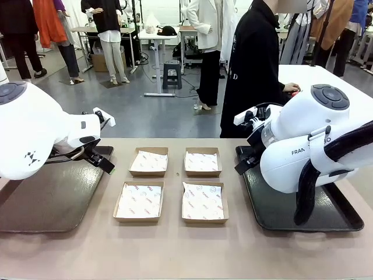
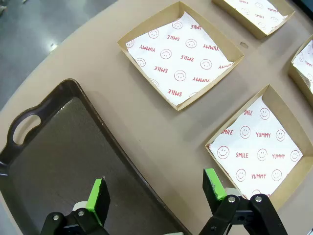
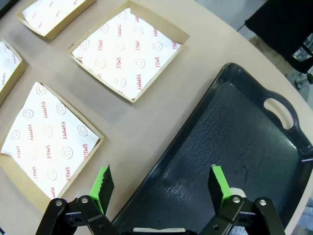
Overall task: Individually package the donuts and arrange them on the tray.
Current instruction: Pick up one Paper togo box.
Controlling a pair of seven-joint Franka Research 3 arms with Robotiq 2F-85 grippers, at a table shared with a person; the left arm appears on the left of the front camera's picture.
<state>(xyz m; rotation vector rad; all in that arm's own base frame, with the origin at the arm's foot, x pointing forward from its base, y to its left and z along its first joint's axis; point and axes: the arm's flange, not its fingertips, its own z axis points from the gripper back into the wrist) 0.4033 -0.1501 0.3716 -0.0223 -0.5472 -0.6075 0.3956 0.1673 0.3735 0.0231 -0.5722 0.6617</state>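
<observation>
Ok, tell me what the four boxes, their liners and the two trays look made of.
The boxes: brown cardboard, matte, with folded-up walls. The liners: thin white paper printed in red, edges lifting slightly. The left tray and right tray: dark, probably moulded plastic, given the pebbled floor, faint sheen and cut-out handle.

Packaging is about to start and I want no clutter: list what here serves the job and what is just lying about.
For the job: four paper-lined cardboard boxes, left dark tray, right dark tray, open left gripper, open right gripper.
Just about: black step stool on the floor behind, white table beside the person.
</observation>
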